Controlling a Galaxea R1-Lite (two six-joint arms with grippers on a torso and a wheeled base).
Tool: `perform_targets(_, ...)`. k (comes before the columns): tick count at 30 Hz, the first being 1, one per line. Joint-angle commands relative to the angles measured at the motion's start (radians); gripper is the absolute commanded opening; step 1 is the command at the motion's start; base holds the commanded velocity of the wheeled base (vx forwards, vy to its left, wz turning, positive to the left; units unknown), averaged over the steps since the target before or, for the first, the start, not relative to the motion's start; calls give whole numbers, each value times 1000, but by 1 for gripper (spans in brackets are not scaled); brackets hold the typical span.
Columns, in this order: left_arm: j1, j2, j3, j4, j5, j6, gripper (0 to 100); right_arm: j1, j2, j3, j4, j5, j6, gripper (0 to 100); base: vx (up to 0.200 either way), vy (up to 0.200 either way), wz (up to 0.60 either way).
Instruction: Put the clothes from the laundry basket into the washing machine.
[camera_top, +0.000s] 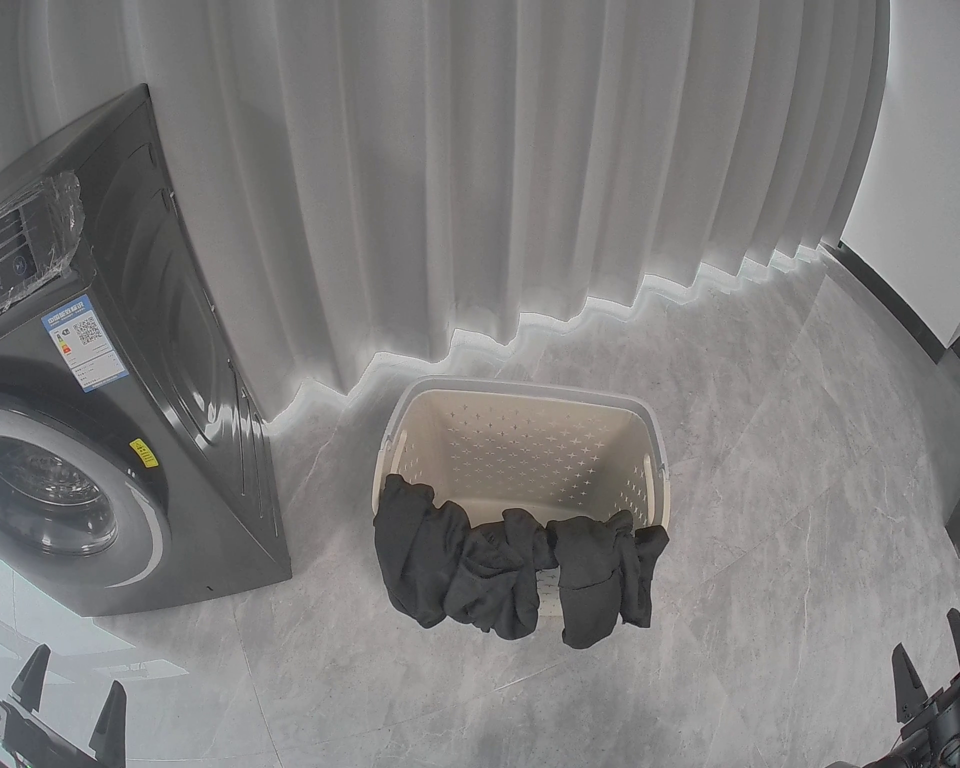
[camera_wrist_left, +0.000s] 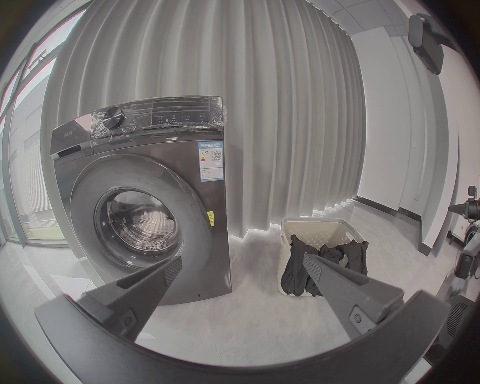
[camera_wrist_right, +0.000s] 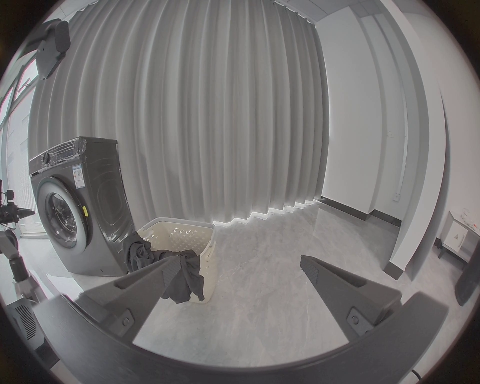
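We look down on a grey, marbled floor. On it we see the washer at our left and the basket to its right, near it but apart, with bare floor between them. Both sit close to the curtain, whose hem reaches the floor behind them.

Bare floor lies open on the near side of the laundry basket and to its right. Dark clothes drape over its near rim; the inside is open from above. The washing machine stands near on the left, with a strip of floor between. The curtain closes off the back.
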Motion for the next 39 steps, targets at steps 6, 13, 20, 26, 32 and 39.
perform_targets(6, 0, -13, 18, -2, 0, 1, 100, 0, -4, 18, 0, -1, 0, 100, 133, 0, 0)
perform_targets(13, 0, -13, 18, -2, 1, 1, 100, 0, -4, 18, 0, 0, 0, 100, 0, 0, 0)
perform_targets(20, 0, -13, 18, 0, 0, -1, 100, 0, -4, 18, 0, 0, 0, 100, 29, 0, 0)
perform_targets(26, 0, -13, 18, 0, 1, 1, 100, 0, -4, 18, 0, -1, 0, 100, 67, 0, 0)
perform_targets(32, 0, -13, 18, 0, 0, 1, 100, 0, -4, 18, 0, 0, 2, 100, 0, 0, 0)
perform_targets(39, 0, -13, 18, 0, 1, 1, 100, 0, -4, 18, 0, -1, 2, 100, 0, 0, 0)
